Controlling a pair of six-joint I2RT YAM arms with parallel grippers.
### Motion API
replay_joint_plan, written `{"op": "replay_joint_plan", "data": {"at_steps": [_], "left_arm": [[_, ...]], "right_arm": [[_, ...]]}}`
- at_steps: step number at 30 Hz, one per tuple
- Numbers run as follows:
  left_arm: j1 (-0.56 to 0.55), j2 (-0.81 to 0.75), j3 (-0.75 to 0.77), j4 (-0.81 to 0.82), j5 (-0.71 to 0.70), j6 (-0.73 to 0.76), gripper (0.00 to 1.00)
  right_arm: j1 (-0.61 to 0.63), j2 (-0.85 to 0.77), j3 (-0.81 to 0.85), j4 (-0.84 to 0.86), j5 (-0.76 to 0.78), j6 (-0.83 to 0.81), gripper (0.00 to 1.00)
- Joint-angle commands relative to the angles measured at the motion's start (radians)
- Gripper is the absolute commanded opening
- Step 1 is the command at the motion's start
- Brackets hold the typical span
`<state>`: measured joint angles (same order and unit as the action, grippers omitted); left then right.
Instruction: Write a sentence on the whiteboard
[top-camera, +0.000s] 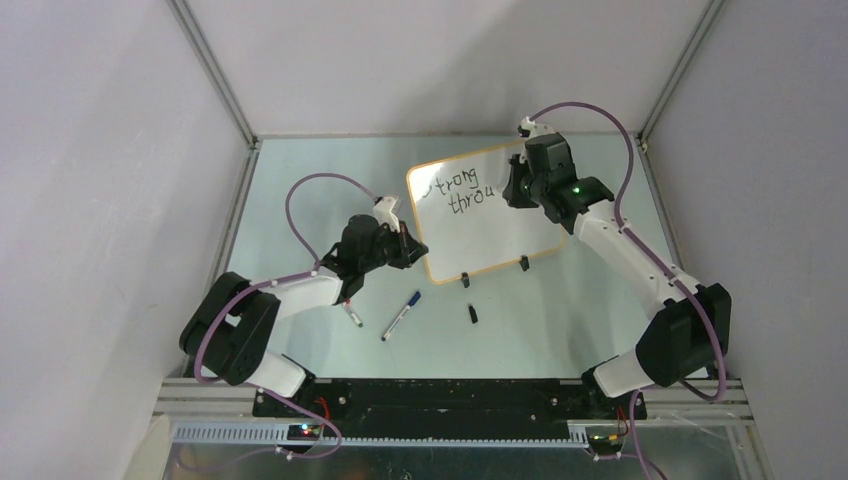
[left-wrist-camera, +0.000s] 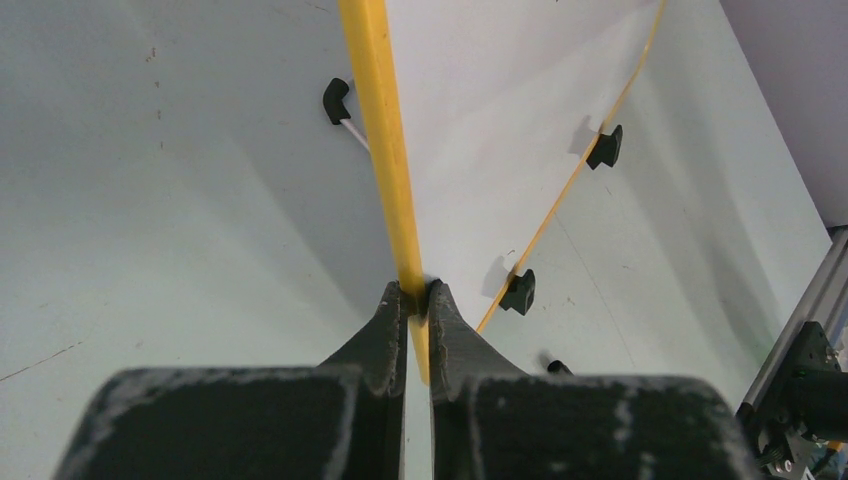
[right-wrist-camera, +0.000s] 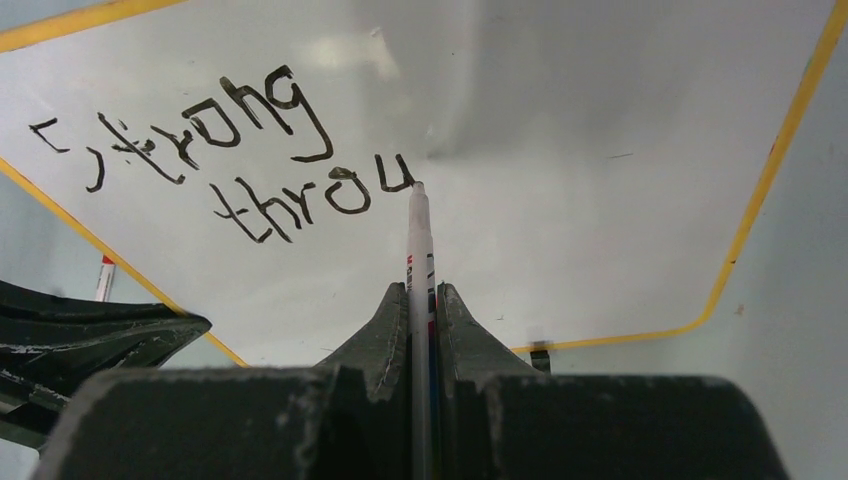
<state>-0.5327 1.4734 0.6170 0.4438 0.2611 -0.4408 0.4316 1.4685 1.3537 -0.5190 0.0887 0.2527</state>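
Note:
The whiteboard (top-camera: 500, 238), white with an orange-yellow rim, stands tilted on the table. My left gripper (top-camera: 420, 248) is shut on the rim at its left edge (left-wrist-camera: 385, 150), with the jaws pinching the rim from both sides. The sentence (right-wrist-camera: 250, 160) reads "Strong" over "throu" in black lettering. My right gripper (right-wrist-camera: 421, 290) is shut on a white marker (right-wrist-camera: 418, 240). The marker's tip touches the board just right of the "u". From above, the right gripper (top-camera: 512, 190) hovers over the board's upper right part.
A blue-capped marker (top-camera: 401, 315) and a small black cap (top-camera: 472, 313) lie on the table in front of the board. Another marker (top-camera: 352, 314) pokes out under the left arm. Two black clip feet (top-camera: 465, 280) (top-camera: 523, 263) hold the board's near edge.

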Motion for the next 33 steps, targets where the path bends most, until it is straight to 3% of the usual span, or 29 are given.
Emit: {"op": "replay_joint_plan", "data": {"at_steps": [1,33], "left_arm": [[-0.003,-0.026,0.009,-0.010,-0.056,0.058,0.00],[-0.004,-0.025,0.009,-0.008,-0.051,0.057,0.00]], "right_arm": [[-0.005,0.025,0.054,0.019,0.004,-0.009,0.00],[-0.032,0.068,0.086,0.044,-0.002,-0.004,0.00]]}}
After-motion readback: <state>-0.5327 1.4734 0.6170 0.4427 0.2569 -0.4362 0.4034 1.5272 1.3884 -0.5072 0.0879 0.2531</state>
